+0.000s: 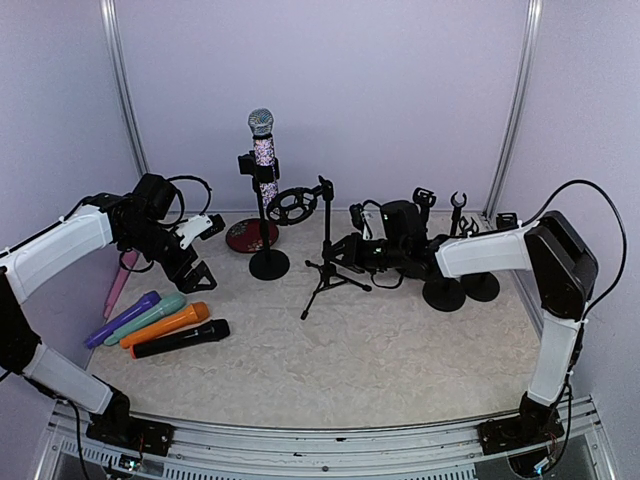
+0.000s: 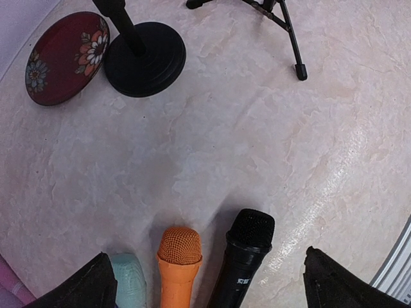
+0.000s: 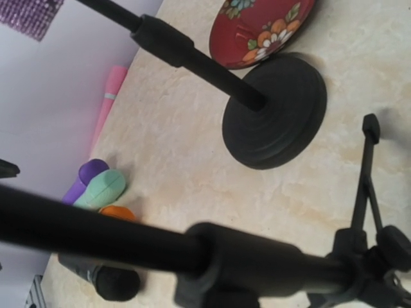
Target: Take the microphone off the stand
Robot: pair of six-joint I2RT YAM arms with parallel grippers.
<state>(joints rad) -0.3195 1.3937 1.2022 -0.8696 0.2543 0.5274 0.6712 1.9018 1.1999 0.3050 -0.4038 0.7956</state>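
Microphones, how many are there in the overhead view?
6. Glittery microphone clipped in the round-base stand; purple mic, teal mic, orange mic, black mic side by side at left; pink mic by the left wall. Others may be hidden.

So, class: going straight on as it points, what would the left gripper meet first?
Probably the bare table, just beyond the heads of the orange microphone and black microphone; depth unclear.

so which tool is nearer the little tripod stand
Right. The right tool sits close beside the tripod stand; the left tool hangs over the loose microphones, beyond the round-base stand.
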